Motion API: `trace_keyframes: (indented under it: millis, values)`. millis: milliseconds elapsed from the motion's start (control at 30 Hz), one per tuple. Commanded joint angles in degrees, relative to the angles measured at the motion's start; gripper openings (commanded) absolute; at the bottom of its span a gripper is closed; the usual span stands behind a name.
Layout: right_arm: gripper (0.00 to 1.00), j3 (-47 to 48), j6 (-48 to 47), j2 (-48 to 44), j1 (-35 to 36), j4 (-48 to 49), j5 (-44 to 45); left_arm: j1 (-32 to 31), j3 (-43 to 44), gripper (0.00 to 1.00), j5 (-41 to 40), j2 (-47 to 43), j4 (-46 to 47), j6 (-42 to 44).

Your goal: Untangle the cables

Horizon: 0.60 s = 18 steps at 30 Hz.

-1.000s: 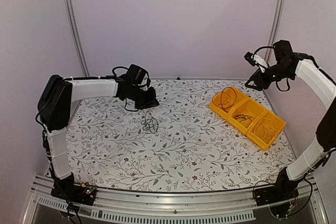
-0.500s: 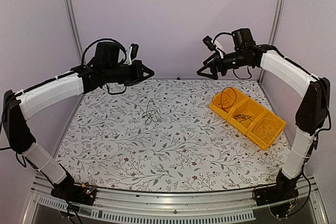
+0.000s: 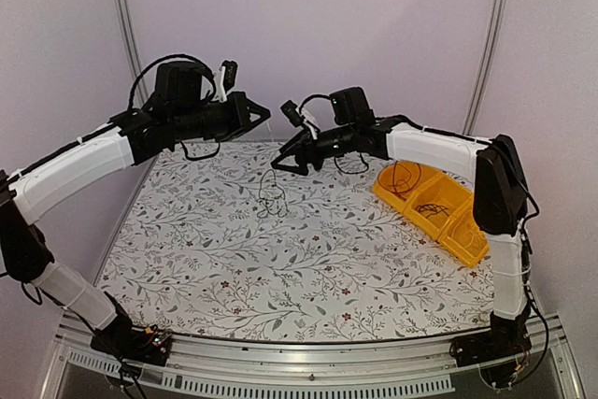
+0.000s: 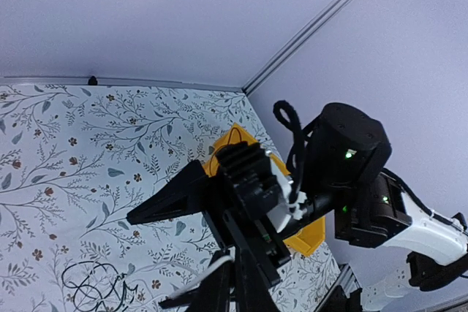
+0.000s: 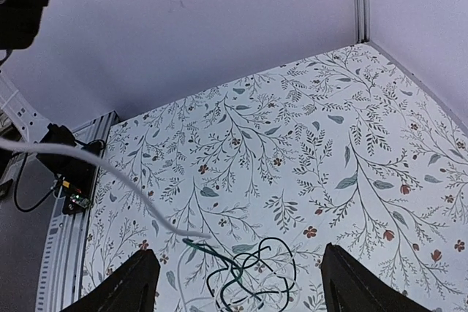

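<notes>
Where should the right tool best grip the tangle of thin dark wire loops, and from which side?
Probably the upper end of the thin dark wire loops, from the right side: they hang in the air from the strand in the left gripper, and the open right tool brackets them.

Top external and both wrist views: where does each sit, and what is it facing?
Top external: high behind the robot, facing the table; left arm and right arm show.
Left wrist: raised, facing the right gripper and yellow tray; its own closed fingers show at the bottom.
Right wrist: raised, looking down at the cables between its own open fingers.
Shared: all three show the cables.
</notes>
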Motion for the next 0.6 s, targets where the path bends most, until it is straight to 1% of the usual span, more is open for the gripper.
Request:
trace_keyframes:
  millis: [0,133,233,333,367,400,467,500,567]
  values:
    - [0.77,3.38,12.33,5.66,1.1,10.42,-2.85,-2.0,3.53,0.0,-2.89,-1.36,-2.34,-0.31]
    - [0.62,3.83,14.19,9.45,3.15,13.04,-3.15,-2.62,6.07,0.0,-3.81,-1.26,-4.52,-0.01]
    - [0.58,4.96,15.75,12.11,4.42,15.51,-4.94,-3.13,7.19,0.0,-5.07,-1.66,-5.96,0.26]
    - [0.5,5.76,16.45,14.34,4.83,17.04,-6.43,-3.39,7.73,0.0,-6.09,-2.19,-6.86,0.64]
    - [0.44,5.78,16.94,14.79,4.86,17.6,-6.79,-3.5,8.06,0.0,-6.51,-2.4,-7.36,0.9]
    - [0.33,5.78,17.31,15.48,4.84,17.86,-6.85,-3.58,8.38,0.0,-6.92,-2.64,-7.79,1.07]
    - [0.07,5.34,17.26,16.18,4.84,17.54,-5.79,-3.7,9.46,0.0,-7.8,-3.03,-8.38,1.54]
    - [0.0,4.85,17.14,16.61,4.84,17.13,-4.43,-3.75,10.38,0.0,-8.28,-3.16,-8.52,1.72]
    - [0.0,3.68,16.54,17.29,4.84,16.5,-3.65,-3.83,13.34,0.0,-9.12,-2.84,-8.83,2.34]
